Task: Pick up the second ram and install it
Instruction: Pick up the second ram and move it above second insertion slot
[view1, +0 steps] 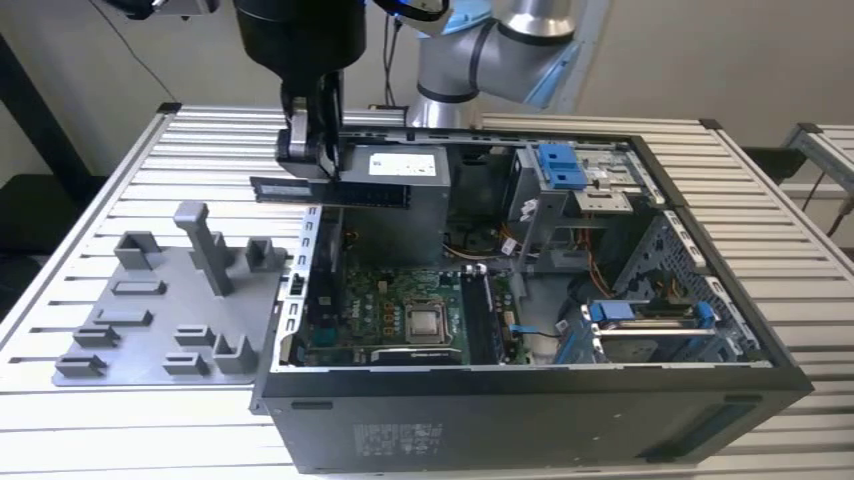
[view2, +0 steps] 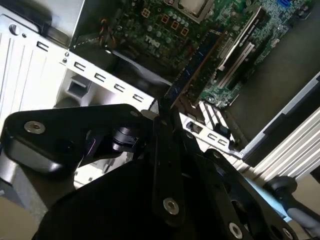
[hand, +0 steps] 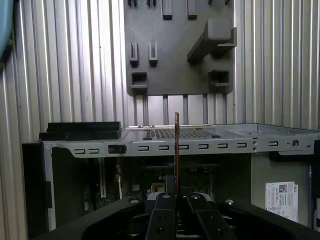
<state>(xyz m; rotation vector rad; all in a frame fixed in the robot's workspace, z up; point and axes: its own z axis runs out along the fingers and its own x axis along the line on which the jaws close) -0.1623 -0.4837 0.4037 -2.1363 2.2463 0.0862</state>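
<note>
One gripper is clamping the second ram edge-down over the open computer case, apparently orienting it for slotting.

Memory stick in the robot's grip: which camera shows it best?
The exterior view: the memory stick shows its long side, level above the case. The second wrist view shows it foreshortened; the first wrist view, edge-on.

On one slatted metal table: one robot arm with one gripper, one memory stick, one open computer case, one motherboard, one processor, one power supply, and one grey fixture plate.
</note>
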